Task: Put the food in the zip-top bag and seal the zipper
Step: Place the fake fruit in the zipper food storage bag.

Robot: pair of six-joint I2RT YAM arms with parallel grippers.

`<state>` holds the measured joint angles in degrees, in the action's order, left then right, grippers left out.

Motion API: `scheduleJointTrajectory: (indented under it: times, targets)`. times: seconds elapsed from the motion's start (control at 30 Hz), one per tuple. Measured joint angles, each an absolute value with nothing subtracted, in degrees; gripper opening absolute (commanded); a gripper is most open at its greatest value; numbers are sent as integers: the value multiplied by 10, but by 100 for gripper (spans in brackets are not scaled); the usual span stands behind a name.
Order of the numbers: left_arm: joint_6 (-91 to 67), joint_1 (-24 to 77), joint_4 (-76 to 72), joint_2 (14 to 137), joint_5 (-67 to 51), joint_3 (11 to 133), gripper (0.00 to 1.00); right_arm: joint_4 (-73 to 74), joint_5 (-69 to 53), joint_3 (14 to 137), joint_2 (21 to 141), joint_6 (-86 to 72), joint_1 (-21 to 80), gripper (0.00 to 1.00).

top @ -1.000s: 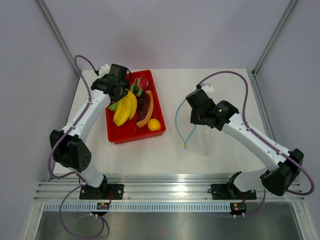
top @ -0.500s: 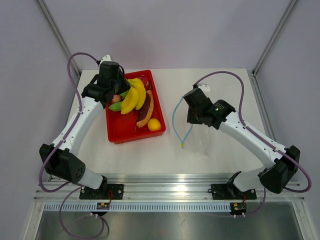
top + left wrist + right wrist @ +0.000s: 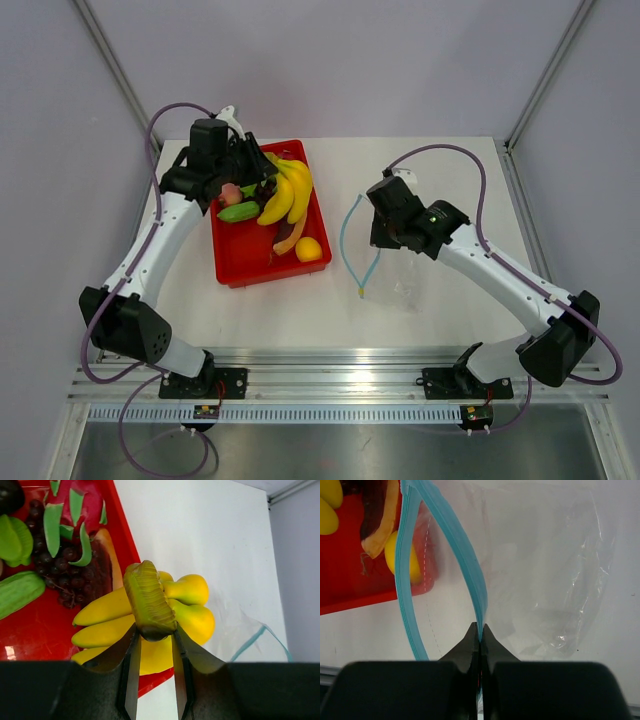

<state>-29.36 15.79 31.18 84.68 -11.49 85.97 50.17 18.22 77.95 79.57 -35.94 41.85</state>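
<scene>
Worktop (image 3: 400,160): carries the red tray (image 3: 245,258) beneath the left jaws and the zip-top bag (image 3: 405,278) beneath the right jaws.
Red tray: most of the food lies here under the left jaws, including grapes (image 3: 65,565) and citrus (image 3: 309,249).
Zip-top bag: I see nothing inside it, so all the filling is left to do.
Banana bunch (image 3: 107,611): held above the tray, its stem clamped between the left jaws. It looks like the first piece bound for the bag.
Zipper (image 3: 465,545): one lip is pinched in the closed right jaws and the mouth gapes. It is not yet sealed.
</scene>
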Motion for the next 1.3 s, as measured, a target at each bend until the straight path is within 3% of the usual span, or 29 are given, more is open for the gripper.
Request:
scheduleJointTrajectory:
  times: [0.4, 0.73, 1.3]
  targets:
    - [-308, 139, 343, 816, -210, 915, 0, 440, 152, 782, 816, -374, 418, 0]
    - [-423, 132, 283, 767, -304, 919, 0, 370, 119, 782, 852, -417, 418, 0]
    - [-735, 127, -22, 731, -374, 660, 0, 286, 65, 738, 787, -472, 391, 0]
